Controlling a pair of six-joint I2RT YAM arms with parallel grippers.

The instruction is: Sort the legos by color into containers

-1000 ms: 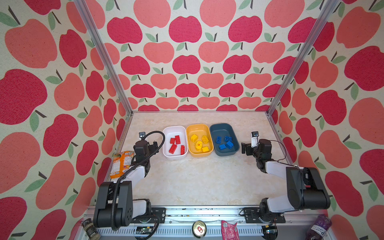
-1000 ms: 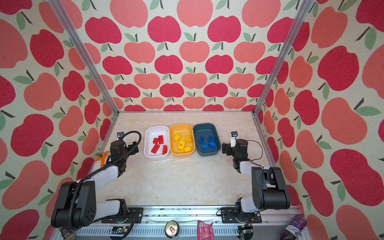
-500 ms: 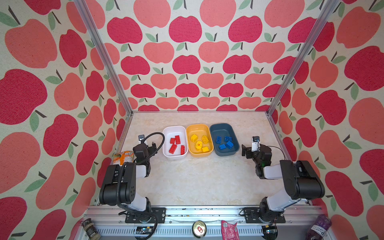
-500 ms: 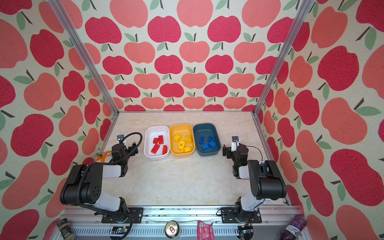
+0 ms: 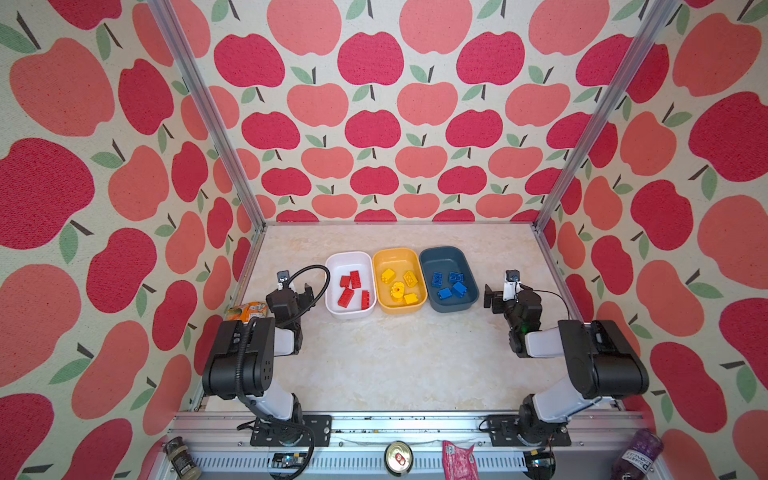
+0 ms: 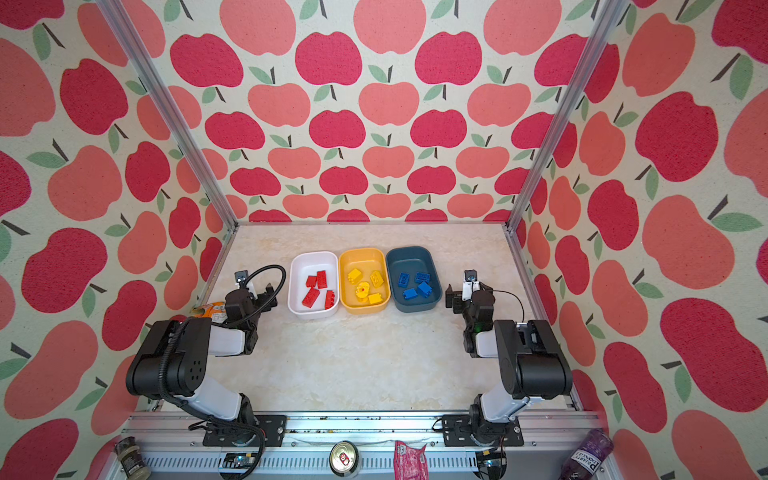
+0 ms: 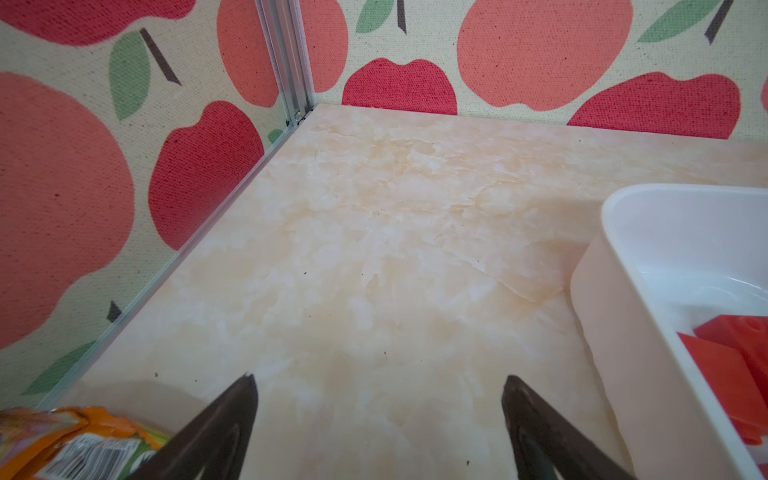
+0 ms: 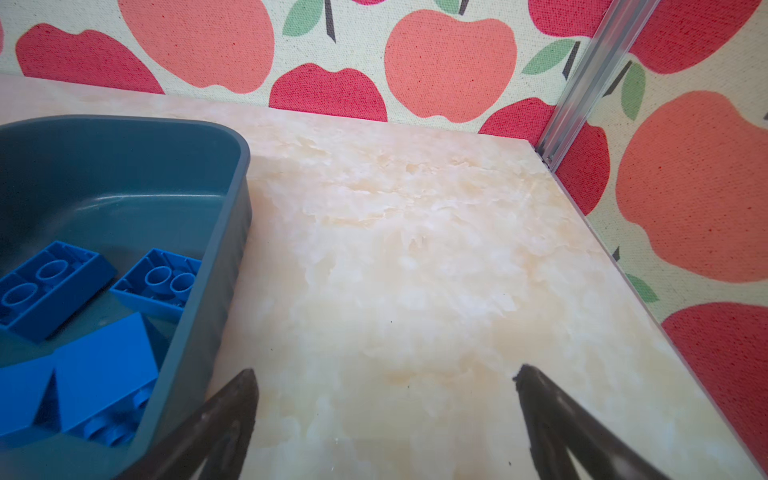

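three shallow rounded-rectangular plastic tubs stand side by side on the marbled tabletop (image 5: pixel 395 357): white tub (image 5: pixel 348 262), yellow-orange tub (image 5: pixel 395 259), slate-blue tub (image 5: pixel 442 261). contents: four red studded plastic bricks (image 5: pixel 345 297) in white, four yellow bricks (image 5: pixel 410 277) in yellow-orange, four blue bricks (image 5: pixel 459 289) in slate-blue. left tool (image 7: pixel 378 382): jaws wide apart, empty, beside the white tub. right tool (image 8: pixel 384 374): jaws wide apart, empty, beside the slate-blue tub.

- The worktop (image 5: pixel 395 357) is a pale, cream, marbled slab, bare across its near half
- In a row toward the back stand the white tub (image 5: pixel 349 316) on the left, the yellow-orange tub (image 5: pixel 400 309) in the middle and the slate-blue tub (image 5: pixel 453 308) on the right, side by side and touching or nearly so
- An orange snack packet (image 5: pixel 245 311) lies at the left edge, partly hidden, apparently flat
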